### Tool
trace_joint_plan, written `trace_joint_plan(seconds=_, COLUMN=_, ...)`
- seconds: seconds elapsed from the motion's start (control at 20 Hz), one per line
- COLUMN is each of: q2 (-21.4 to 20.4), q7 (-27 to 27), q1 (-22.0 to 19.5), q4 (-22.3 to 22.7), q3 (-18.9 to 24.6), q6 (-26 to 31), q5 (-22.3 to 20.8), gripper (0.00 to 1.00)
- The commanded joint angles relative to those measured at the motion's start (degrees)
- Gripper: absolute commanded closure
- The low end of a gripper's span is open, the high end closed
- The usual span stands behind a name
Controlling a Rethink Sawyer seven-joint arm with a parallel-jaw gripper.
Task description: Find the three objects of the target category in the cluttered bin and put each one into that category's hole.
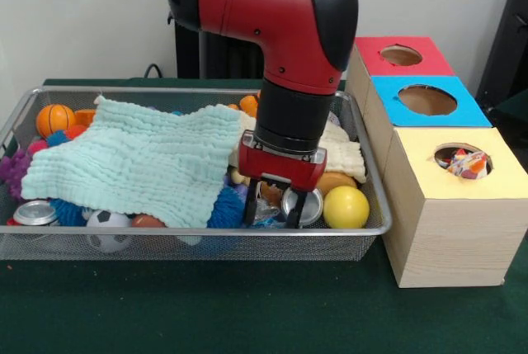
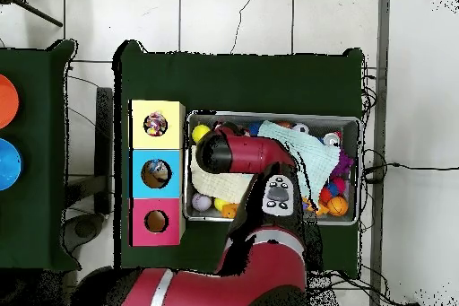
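A green-covered bench [image 1: 247,313] carries everything. The red and black arm [image 1: 280,32] comes down from above into a wide wire-mesh bin [image 1: 206,234] on the left of the front view. Its hand [image 1: 275,210] hangs low at the bin's near right part, its two dark fingers [image 1: 249,205] spread apart with a brownish crinkled item between them, though whether they grip it cannot be told. A large mint towel [image 1: 140,164] covers most of the bin's left and middle; a cream towel [image 1: 342,156] lies behind the hand. To the right of the bin stand three boxes in a row: a yellow-topped box [image 1: 450,205] nearest, a blue-topped box [image 1: 425,102] behind it, a red-topped box [image 1: 400,55] farthest. In the yellow box's round hole [image 1: 463,160] sits a scrunched printed cloth ball [image 1: 466,164]. A yellow ball [image 1: 346,207] lies just right of the hand, a small basketball [image 1: 54,119] at the far left corner, a soccer ball [image 1: 106,224] and a can [image 1: 35,214] near the front left.
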Motion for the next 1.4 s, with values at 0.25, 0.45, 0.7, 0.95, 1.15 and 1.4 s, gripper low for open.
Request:
trace_joint_plan(seconds=0.25, q2=0.6, q7=13.1, q1=5.5, q4=3.7, q3=-1.8, q6=12.3, q5=6.1, gripper=0.00)
trace_joint_plan(seconds=0.45, q2=0.2, q7=13.1, q1=7.1, q4=4.8, q3=-3.3, q6=12.1, q5=7.0, gripper=0.00)
trace_joint_plan(seconds=0.7, q2=0.5, q7=13.4, q1=8.2, q4=5.2, q3=-5.0, q6=12.1, q5=8.4, gripper=0.00)
trace_joint_plan(seconds=0.95, q2=2.9, q7=16.7, q1=11.7, q4=3.4, q3=-10.6, q6=14.6, q5=10.8, gripper=0.00)
trace_joint_plan(seconds=1.15, q2=5.3, q7=17.4, q1=12.4, q4=2.0, q3=-12.8, q6=13.6, q5=12.6, gripper=0.00)
trace_joint_plan(seconds=1.4, q2=6.9, q7=16.5, q1=12.6, q4=1.5, q3=-13.8, q6=12.6, q5=14.7, gripper=0.00)
